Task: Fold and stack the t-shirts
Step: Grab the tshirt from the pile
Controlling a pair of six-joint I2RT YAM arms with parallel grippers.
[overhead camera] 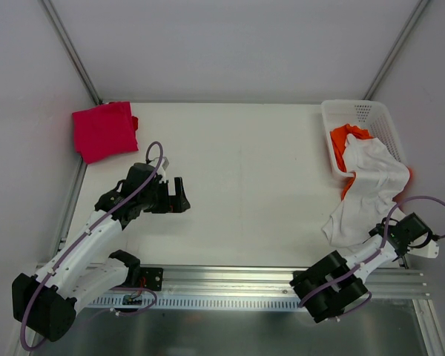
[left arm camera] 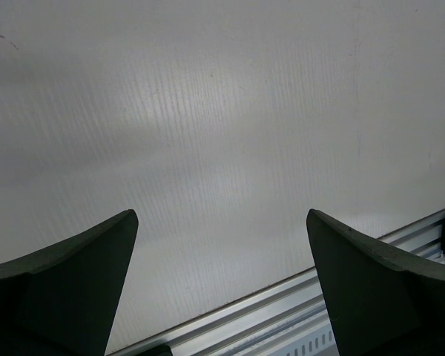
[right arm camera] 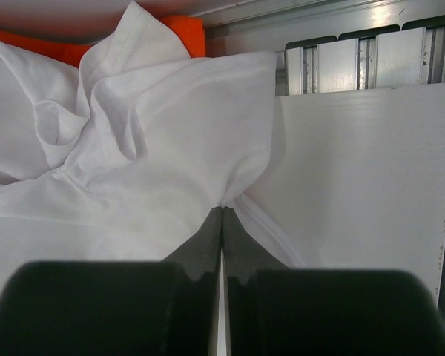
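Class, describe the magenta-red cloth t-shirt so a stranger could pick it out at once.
Go to the white table's far left corner. The magenta-red cloth t-shirt lies there as a flat squarish bundle. It is alone; the white t-shirt and orange t-shirt sit at the white lattice basket on the right.

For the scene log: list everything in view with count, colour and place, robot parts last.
magenta-red t-shirt: 1, magenta-red, folded, far left corner of the table
white t-shirt: 1, white, crumpled, hanging from the basket onto the table at right
orange t-shirt: 1, bright orange, in the basket, partly under the white one
basket: 1, white lattice plastic, far right corner
table: 1, white
rail: 1, silver metal, along the table's near edge
arms: 2, white and black with purple cables, at the near edge
left gripper: 1, black, open, over bare table left of centre
right gripper: 1, black, shut on the white t-shirt's edge, near right
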